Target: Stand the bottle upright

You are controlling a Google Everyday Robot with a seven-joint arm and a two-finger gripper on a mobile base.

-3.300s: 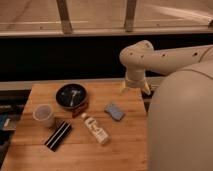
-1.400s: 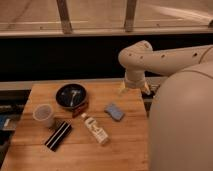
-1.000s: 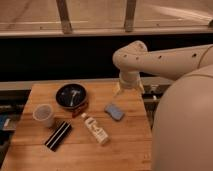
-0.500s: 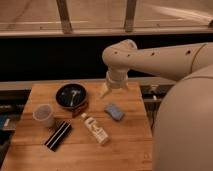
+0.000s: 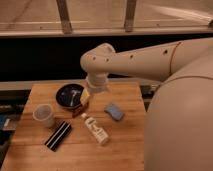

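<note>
My gripper hangs over the right rim of the black bowl; it is spread open. The bottle lies flat on the wooden table just below it in the view, apparently clear of it, cap pointing toward my gripper.

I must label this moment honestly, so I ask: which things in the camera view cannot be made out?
Camera view:
- Print on the slim cream-white plastic bottle, lying on the wooden table: too small to read.
- Contents of the round black bowl: the gripper, at its right rim, covers part.
- Table's right side: hidden by the robot's cream body.
</note>
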